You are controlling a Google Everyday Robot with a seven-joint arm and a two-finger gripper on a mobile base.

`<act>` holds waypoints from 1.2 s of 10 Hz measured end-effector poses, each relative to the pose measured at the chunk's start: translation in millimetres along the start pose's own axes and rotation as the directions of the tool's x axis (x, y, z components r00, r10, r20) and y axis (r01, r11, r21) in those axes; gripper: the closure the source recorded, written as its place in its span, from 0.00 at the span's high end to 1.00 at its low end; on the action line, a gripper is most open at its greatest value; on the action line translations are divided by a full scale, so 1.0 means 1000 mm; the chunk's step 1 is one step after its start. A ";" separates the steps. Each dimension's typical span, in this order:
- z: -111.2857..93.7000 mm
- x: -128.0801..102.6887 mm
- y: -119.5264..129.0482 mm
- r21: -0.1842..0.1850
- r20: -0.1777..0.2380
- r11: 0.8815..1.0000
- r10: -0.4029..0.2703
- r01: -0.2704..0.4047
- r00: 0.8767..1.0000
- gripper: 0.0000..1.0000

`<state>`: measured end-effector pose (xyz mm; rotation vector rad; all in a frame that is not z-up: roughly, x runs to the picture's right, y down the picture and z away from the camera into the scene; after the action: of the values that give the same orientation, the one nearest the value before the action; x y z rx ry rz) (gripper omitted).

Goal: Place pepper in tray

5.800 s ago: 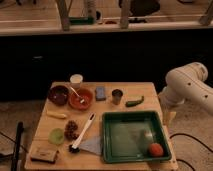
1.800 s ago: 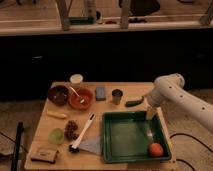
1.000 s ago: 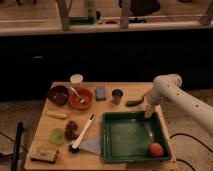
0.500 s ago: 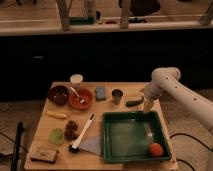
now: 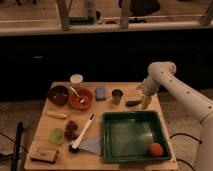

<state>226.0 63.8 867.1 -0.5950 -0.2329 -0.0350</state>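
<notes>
Here, from the left, the dark green tray point(image 5: 106, 141) sits on the near right of the surface point(image 5: 92, 109), mostly bare and ready to take a drop. Just behind its far rim lies the pepper point(image 5: 133, 103), not yet lifted. The claw point(image 5: 145, 103) hangs just right of it, lowered for a grasp, we judge; open or closed, we cannot tell. An orange fruit point(image 5: 156, 149) occupies the tray's corner. Earlier the arm stood off the right edge; it has swung in, and the pepper has not moved.
</notes>
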 end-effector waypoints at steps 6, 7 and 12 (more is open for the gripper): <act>0.025 -0.005 -0.010 -0.059 -0.028 0.993 -0.101 0.099 0.995 0.80; 0.028 -0.003 -0.010 -0.067 -0.031 0.993 -0.104 0.102 0.994 0.80; 0.047 0.010 -0.016 -0.093 -0.028 0.990 -0.108 0.105 0.994 0.80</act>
<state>224.7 76.6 915.8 -0.6719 -0.2318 -0.1589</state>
